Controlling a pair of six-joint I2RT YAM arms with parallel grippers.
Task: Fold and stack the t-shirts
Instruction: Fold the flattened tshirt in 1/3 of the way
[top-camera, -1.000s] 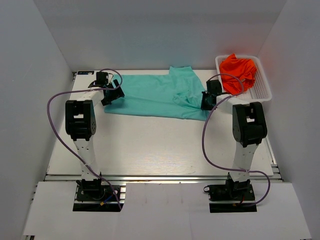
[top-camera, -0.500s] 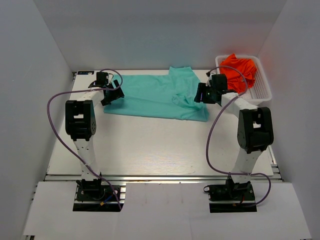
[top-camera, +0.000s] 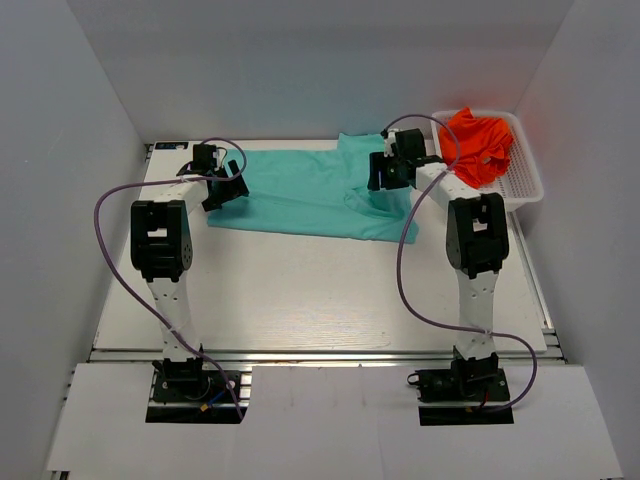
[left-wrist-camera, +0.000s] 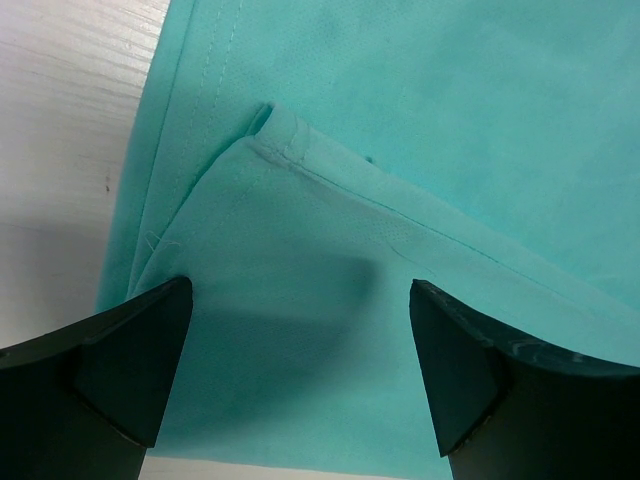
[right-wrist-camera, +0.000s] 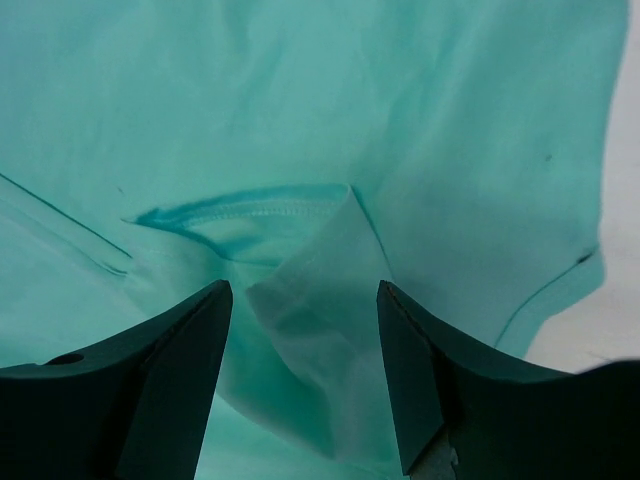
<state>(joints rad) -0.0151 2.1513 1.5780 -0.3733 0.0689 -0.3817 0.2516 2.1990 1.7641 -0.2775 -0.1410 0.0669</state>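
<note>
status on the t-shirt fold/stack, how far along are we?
Early. Done: the teal t-shirt is partly folded on the table, with its near side turned over lengthwise. In hand: the left gripper and right gripper hover open over its two ends, gripping nothing. Left: finish folding the teal one, take the orange t-shirt, crumpled in the basket, fold it, stack both.

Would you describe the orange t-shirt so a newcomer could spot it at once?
On the table, at its far right corner, sits a white basket. The orange t-shirt lies crumpled inside it, unlike the teal t-shirt lying partly folded.
</note>
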